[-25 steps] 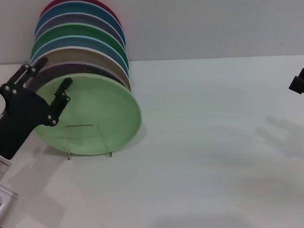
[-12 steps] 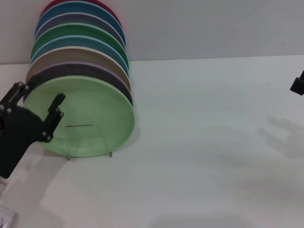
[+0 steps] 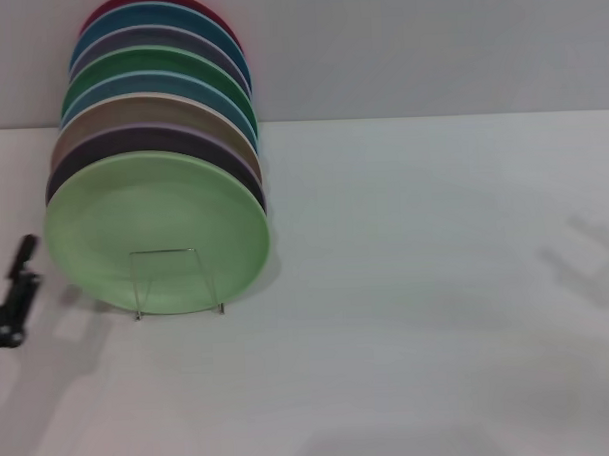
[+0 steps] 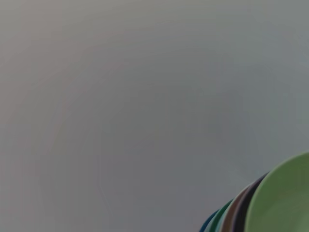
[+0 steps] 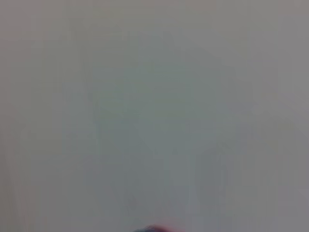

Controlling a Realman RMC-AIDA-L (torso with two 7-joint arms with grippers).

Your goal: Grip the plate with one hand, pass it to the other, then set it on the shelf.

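The pale mint-green plate [image 3: 157, 231] stands tilted on the thin metal wire shelf [image 3: 165, 252] at the left of the table, at the front of a row of plates. Its edge also shows in the left wrist view [image 4: 285, 198]. My left gripper [image 3: 12, 298] is low at the head view's left edge, left of the plate and apart from it. Only one black finger [image 3: 23, 260] shows; the gripper is open and empty. My right gripper is out of view.
Several upright plates [image 3: 155, 88] in brown, blue, dark green, lilac and red stand stacked behind the mint plate, against the grey wall. The white table [image 3: 427, 284] stretches to the right of the shelf.
My left gripper has drawn back from the plate, down and to the left, almost out of the head view. The plate has settled against the stack. My right gripper has left the view.
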